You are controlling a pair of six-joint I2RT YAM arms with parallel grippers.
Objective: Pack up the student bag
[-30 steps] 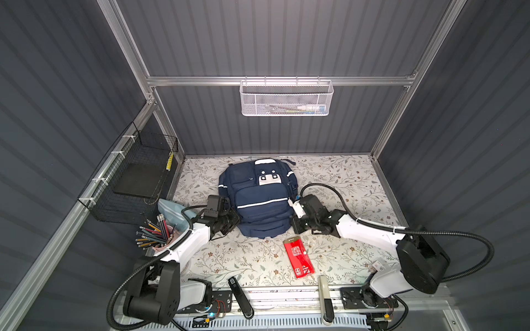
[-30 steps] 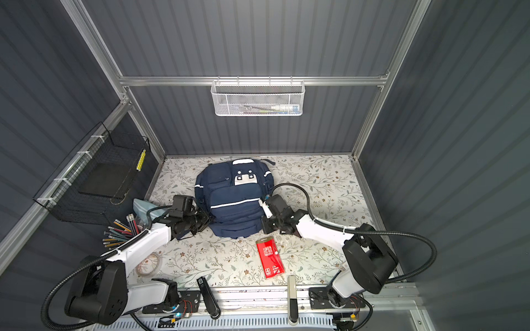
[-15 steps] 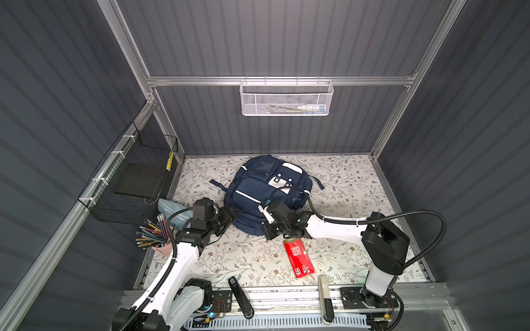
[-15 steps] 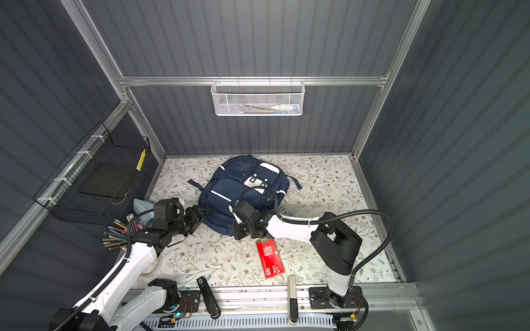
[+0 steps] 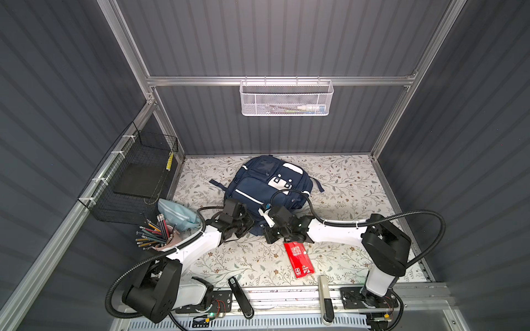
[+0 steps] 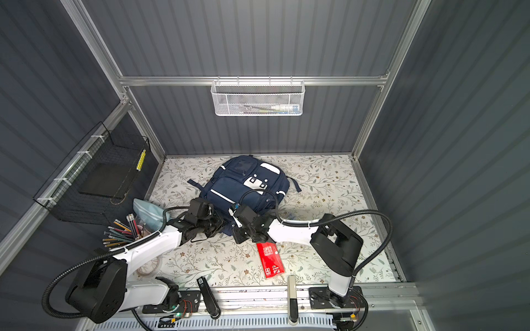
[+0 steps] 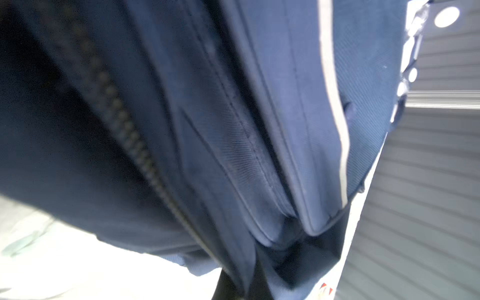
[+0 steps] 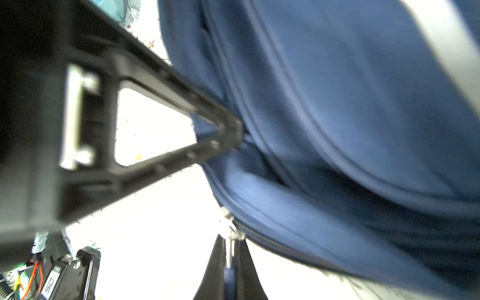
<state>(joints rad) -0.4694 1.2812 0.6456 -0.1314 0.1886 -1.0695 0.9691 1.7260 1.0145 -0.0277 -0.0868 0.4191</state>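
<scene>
With the left gripper (image 8: 228, 132) clamped on a fold of the student bag (image 5: 266, 183), which lies just ahead of both, and the right gripper (image 8: 230, 257) pinched shut on its metal zipper pull (image 8: 229, 233), it seems best to draw along the zipper line against the left's taut hold.

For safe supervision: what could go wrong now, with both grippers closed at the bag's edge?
The right gripper pinches only the small zip pull; it may slip out.
The left gripper holds a small fold of the student bag; pulling could drag the bag onto the red packet.
</scene>
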